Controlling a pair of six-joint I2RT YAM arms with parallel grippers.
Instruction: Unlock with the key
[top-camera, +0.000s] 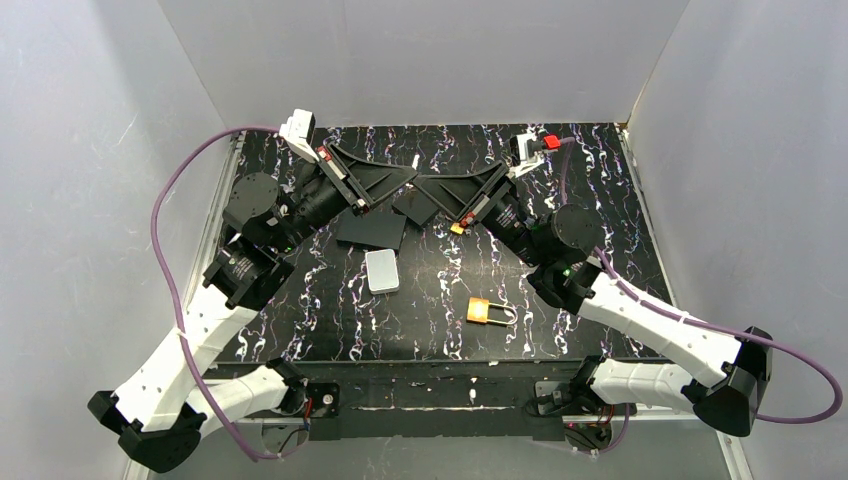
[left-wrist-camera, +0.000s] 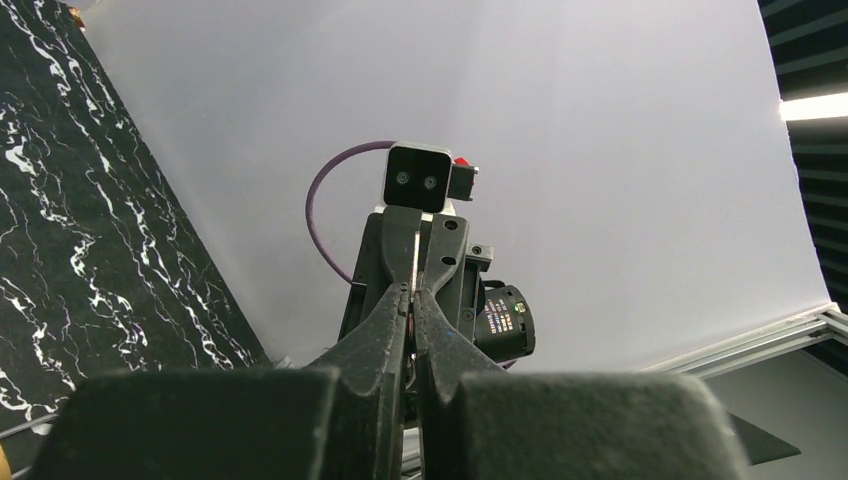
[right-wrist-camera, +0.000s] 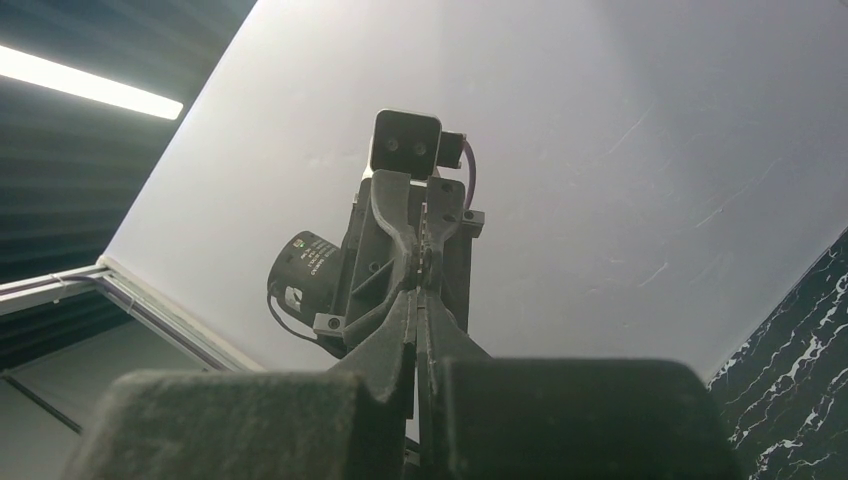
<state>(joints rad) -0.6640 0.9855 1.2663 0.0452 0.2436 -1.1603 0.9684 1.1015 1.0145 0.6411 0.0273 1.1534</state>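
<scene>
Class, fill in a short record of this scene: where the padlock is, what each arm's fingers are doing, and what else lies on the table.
padlock: brass, lying on the table, near-right of centre, shackle to its right, no gripper on it
left gripper: fingers shut, over the far middle, tip to tip with the right
right gripper: fingers shut, facing the left
between the fingers: thin pale strip, too small to identify
other: grey flat block, left of the padlock

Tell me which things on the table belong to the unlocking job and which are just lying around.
Job: brass padlock; key not clearly visible.
Lying about: grey flat box, larger black square, smaller black square.
</scene>
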